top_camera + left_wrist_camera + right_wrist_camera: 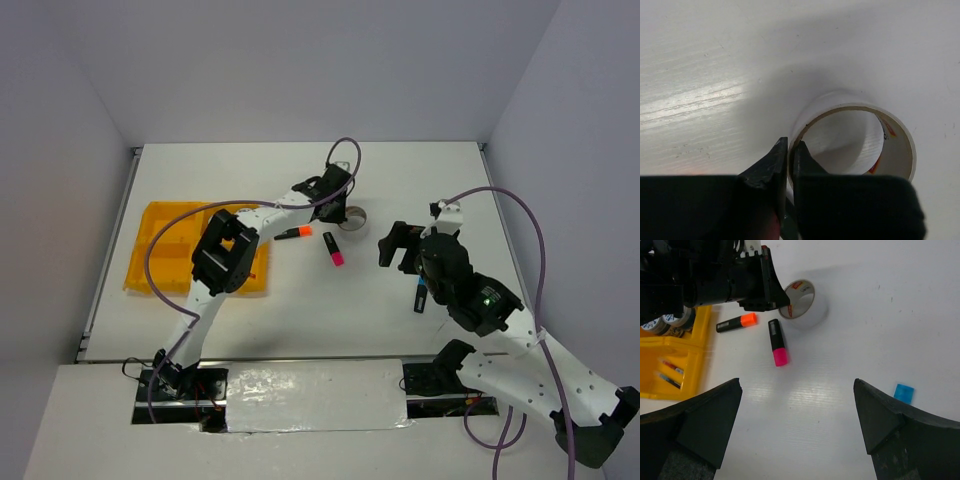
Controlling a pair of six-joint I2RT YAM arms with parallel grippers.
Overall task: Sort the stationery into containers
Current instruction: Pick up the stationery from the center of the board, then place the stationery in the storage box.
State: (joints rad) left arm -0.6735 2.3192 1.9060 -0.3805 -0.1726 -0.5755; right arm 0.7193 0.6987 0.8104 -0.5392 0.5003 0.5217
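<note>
My left gripper (790, 142) is shut on the wall of the grey tape ring (897, 155), one finger inside and one outside. From above, the left gripper (343, 208) sits at the ring (356, 217) at mid table. The ring (800, 297) looks tilted, low over the table. A pink highlighter (333, 250) (776, 342) and an orange highlighter (293, 233) (736, 323) lie near it. The yellow-orange tray (150, 250) (692, 357) is on the left, holding jars with blue-white lids and pens (670, 372). My right gripper (395, 245) (797, 385) is open and empty, right of the highlighters.
A small blue item (421, 297) (903, 392) lies on the table under my right arm. The left arm's links hang over the tray's right side. White walls close the table at the back and sides.
</note>
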